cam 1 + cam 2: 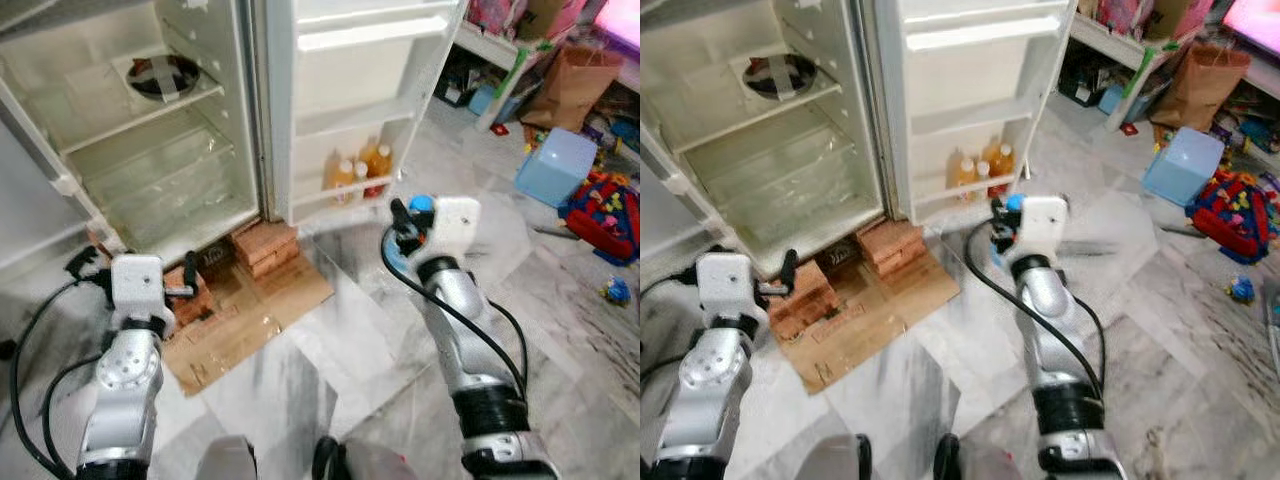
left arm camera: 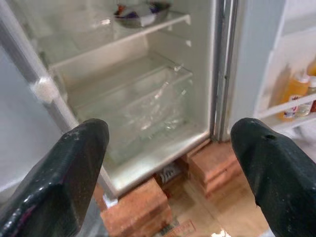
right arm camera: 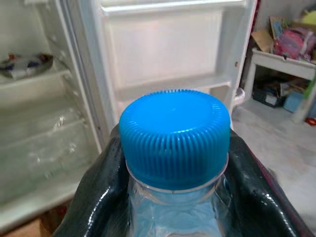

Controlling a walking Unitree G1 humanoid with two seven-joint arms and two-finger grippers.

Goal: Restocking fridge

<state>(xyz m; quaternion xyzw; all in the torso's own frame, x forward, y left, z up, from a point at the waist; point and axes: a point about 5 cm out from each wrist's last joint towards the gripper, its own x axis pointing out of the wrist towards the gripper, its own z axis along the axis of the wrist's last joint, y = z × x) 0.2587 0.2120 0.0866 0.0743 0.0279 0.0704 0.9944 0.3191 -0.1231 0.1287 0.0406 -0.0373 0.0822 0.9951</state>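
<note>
- The right gripper (image 3: 173, 197) is clamped on a bottle (image 3: 175, 143) with a blue cap, one finger (image 3: 96, 197) on each side of the neck, held out in front of the open fridge door (image 1: 355, 100)
- The left gripper (image 2: 170, 163) is empty with its fingers spread wide, low in front of the fridge (image 1: 150, 150) body
- The bottle faces the door shelf (image 3: 168, 84), which looks bare; lower in the door stand orange juice bottles (image 1: 360, 168) behind a rail
- Risk, as I judge it: the grip sits high, near the neck, so the body could swing or slip if the arm moves fast
- Risk: the bottle's base could catch the shelf rail on the way in and tip, or knock the juice bottles if it goes to the lower shelf
- Risk: the door could swing if bumped, since nothing holds it
- Inside the fridge a dish (image 1: 162, 76) sits on the upper shelf; the glass shelf and floor below it look bare
- The fridge rests on bricks (image 1: 265, 245), with flattened cardboard (image 1: 250, 315) on the floor in front; both lie near the robot's feet and could trip a step forward
- A blue box (image 1: 556, 165), toys (image 1: 605, 215) and a paper bag (image 1: 575, 85) lie well off to the right, out of the way
</note>
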